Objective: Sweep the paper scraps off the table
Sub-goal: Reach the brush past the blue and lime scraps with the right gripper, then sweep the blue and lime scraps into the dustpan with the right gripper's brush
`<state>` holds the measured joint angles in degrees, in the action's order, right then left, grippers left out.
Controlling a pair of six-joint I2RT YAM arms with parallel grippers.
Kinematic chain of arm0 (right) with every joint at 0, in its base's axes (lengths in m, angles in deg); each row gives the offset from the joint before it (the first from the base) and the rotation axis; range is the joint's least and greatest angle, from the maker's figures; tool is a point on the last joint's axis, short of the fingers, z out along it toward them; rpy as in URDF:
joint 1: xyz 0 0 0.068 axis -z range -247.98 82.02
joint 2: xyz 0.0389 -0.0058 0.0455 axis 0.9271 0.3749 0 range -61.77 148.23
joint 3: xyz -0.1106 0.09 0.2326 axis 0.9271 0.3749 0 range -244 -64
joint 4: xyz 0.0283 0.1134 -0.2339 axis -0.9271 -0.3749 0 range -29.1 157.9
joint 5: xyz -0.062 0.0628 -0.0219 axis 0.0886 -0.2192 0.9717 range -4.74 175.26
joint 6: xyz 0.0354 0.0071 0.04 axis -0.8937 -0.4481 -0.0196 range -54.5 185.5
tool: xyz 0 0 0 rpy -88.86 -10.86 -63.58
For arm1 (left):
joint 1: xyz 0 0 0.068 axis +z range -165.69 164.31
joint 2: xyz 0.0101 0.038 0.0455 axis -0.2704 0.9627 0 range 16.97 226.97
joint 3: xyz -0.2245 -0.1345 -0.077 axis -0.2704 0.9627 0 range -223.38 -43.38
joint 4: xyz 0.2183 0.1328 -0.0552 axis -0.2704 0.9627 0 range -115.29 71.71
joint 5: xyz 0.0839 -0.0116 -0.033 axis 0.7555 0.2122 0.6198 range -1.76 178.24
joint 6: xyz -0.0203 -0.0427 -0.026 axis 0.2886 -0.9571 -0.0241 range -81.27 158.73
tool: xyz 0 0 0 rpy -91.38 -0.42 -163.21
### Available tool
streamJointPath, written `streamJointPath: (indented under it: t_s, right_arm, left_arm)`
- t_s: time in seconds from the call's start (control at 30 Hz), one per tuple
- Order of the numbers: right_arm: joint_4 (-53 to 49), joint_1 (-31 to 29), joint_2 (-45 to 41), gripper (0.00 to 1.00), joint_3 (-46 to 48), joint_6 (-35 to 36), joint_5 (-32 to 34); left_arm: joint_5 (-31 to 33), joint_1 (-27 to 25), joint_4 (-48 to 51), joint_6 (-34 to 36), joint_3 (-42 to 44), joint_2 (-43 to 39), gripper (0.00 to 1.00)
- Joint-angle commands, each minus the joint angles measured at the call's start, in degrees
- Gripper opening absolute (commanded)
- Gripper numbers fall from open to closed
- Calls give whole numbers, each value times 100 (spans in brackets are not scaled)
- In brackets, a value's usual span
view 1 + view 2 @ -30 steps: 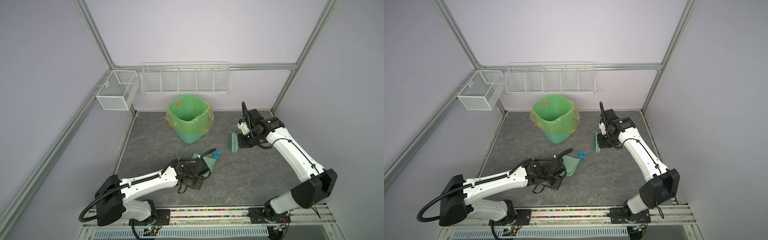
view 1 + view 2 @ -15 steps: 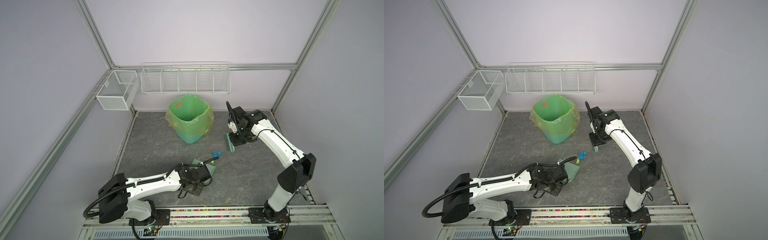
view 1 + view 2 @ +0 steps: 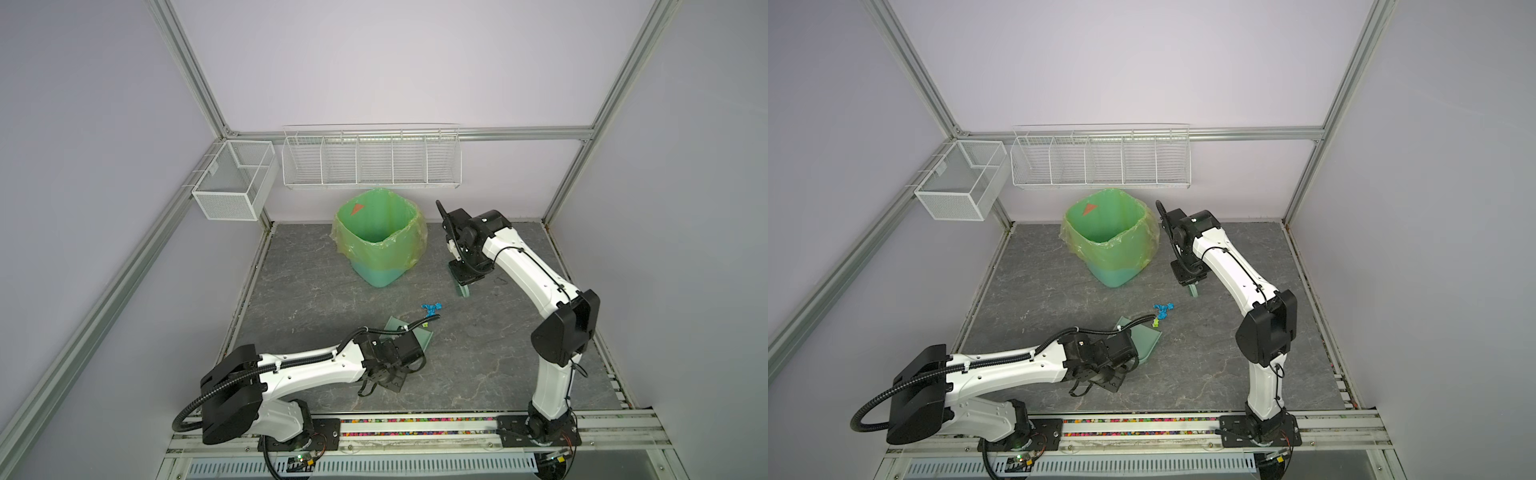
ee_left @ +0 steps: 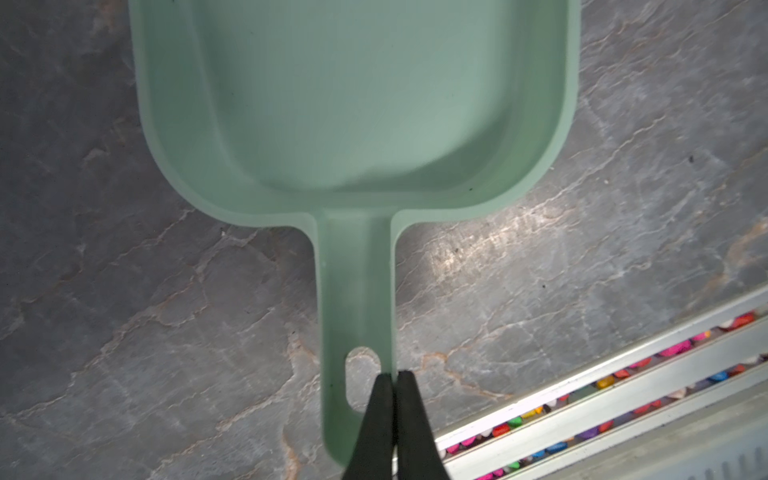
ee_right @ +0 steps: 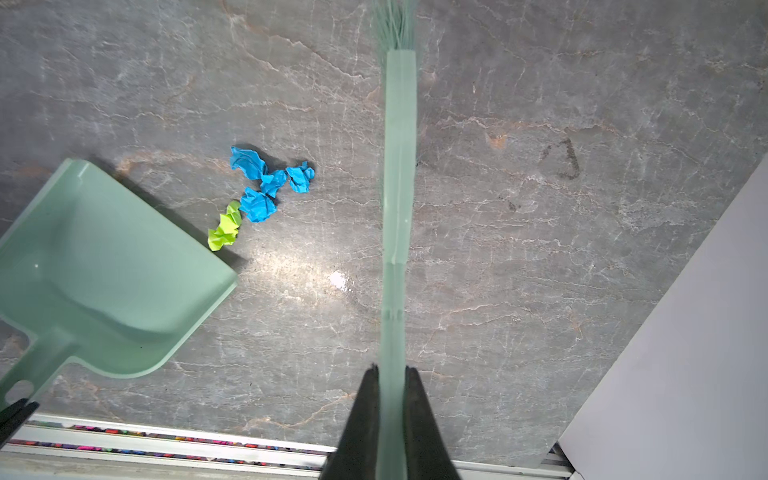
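Both arms have shifted over the last second: the right arm has folded its elbow in toward the middle and turned the brush (image 5: 399, 166) edge-on beside the bin (image 3: 382, 266), while the left arm has drawn the dustpan (image 5: 104, 257) back a little from the paper scraps (image 5: 266, 187). The right pincer (image 5: 390, 374) is pinching the brush handle. The left pincer (image 4: 394, 376) is pressed onto one edge of the dustpan handle, beside its hanging hole. The scraps, blue wads with a bit of green, lie in a tight cluster on the table (image 5: 540, 249), between brush and dustpan, just off a corner of the pan's open lip. The step in hand looks like the sweep itself. To do it well, I would land the bristles on the far side of the cluster. I would then draw them in one slow stroke toward the lip, with the pan turned so its mouth faces the wads squarely and its lip lies flat. Whether the bristles touch the table I cannot tell, as they are blurred. The thin hold on the pan may let it swivel, so the brush should press lightly.
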<state>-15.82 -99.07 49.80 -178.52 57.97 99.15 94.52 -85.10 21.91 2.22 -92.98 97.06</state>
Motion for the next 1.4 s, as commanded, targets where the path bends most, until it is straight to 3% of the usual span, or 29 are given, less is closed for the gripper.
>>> streamJointPath:
  t_s: [0.0,0.37,0.67,1.37]
  right_arm:
    - [-328,-84,151,7,-214,255,93]
    - [-617,-209,710,7,-742,428,-19]
    - [-818,-314,1150,7,-1086,445,-52]
    - [-806,-834,1590,7,-1224,481,-378]
  left_arm:
    - [199,-20,93,141,-81,75,0]
    - [-33,-20,-188,162,-236,449,0]
    - [155,-20,-41,163,-438,625,0]
    - [207,-20,43,237,-720,1084,0]
